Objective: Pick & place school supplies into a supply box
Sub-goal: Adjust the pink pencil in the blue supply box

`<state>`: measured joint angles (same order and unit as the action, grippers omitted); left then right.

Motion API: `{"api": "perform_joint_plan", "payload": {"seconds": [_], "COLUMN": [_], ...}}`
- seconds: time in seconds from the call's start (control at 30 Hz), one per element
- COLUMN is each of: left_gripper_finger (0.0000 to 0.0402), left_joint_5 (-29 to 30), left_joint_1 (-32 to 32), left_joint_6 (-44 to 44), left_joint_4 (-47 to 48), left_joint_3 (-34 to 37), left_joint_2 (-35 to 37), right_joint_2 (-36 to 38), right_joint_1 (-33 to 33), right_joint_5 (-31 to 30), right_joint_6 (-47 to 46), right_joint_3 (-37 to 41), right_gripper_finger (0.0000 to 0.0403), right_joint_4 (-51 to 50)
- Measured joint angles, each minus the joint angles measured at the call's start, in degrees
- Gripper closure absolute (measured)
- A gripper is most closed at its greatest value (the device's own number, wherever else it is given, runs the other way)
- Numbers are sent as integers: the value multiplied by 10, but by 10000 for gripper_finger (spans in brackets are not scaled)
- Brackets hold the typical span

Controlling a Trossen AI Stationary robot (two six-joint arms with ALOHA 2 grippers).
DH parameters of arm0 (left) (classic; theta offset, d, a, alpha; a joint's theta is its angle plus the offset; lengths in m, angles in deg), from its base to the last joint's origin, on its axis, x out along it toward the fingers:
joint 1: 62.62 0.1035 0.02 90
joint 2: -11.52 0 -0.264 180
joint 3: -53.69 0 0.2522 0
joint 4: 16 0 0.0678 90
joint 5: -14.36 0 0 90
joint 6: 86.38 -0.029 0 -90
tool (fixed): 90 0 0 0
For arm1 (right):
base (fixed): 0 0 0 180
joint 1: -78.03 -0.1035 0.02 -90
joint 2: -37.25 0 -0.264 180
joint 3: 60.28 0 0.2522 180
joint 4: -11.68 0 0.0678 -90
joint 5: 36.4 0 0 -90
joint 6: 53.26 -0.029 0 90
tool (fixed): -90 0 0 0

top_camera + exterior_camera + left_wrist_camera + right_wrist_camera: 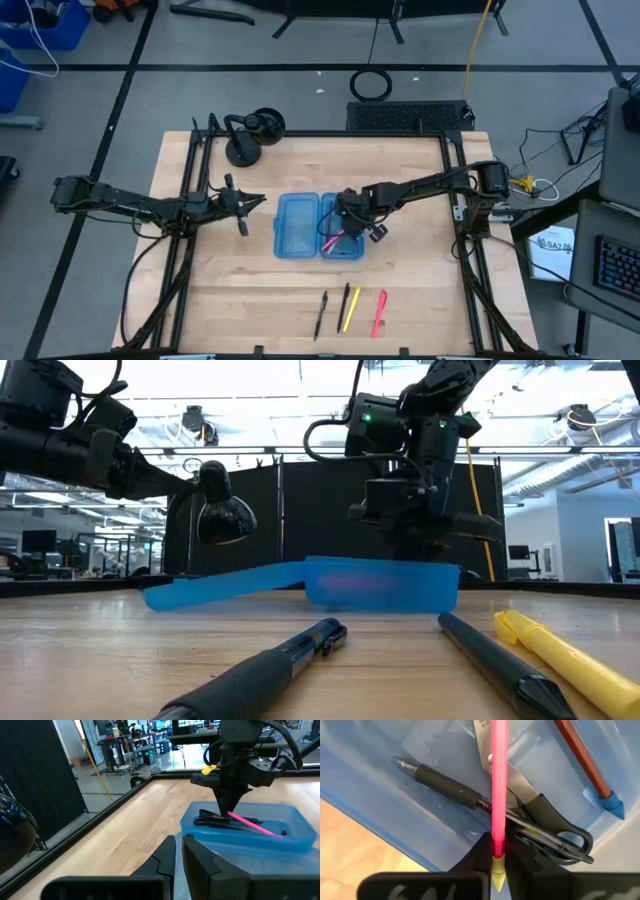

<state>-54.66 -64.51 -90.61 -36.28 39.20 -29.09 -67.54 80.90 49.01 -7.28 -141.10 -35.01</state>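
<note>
From above, the right gripper [345, 222] hangs over the right half of the open blue box [303, 226] at the middle of the surface [420, 290], its fingers clenched on a pink pen [331, 241] that slants out toward the box's 6 o'clock edge; the left gripper [243, 203] waits just off the box's 9 o'clock side, fingers pinched nearly together and holding nothing. Four more pens lie loose at 6 o'clock of the box: a black pen [321, 315], a second black one [343, 305], a yellow pen [351, 310] and a second pink pen [379, 312]; a lamp [250, 135] stands at 11 o'clock. At surface level the box [380, 582] sits low, one half lying flat, with the black pen [260, 675] and yellow pen [570, 655] in front. From the left wrist, the pink pen [252, 824] rests tilted across dark items inside the box. From the right wrist, the fingers grip the pink pen [498, 785] near its yellow end, above scissors [540, 815], a black pen [445, 785] and a reddish pencil [585, 760] already inside. The pen looks light, stiff and smooth, likely to pivot when held by one end; a mid-shaft hold would be steadier. The scissors beneath could keep it from lying flat.
</note>
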Motion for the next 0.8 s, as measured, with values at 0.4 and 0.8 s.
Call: {"api": "perform_joint_plan", "payload": {"seconds": [0.4,0.8], "left_gripper_finger": [364,364], "left_joint_5": [0,0], "left_joint_1": [0,0], "left_joint_6": [0,13], "left_joint_4": [0,-2], "left_joint_3": [0,0], "left_joint_2": [0,0], "right_joint_2": [2,3], "right_joint_1": [-8,-21], "right_joint_5": [-54,-158], "right_joint_6": [8,316], "right_joint_3": [-26,-112], "right_gripper_finger": [382,384], "right_joint_4": [-40,-104]}}
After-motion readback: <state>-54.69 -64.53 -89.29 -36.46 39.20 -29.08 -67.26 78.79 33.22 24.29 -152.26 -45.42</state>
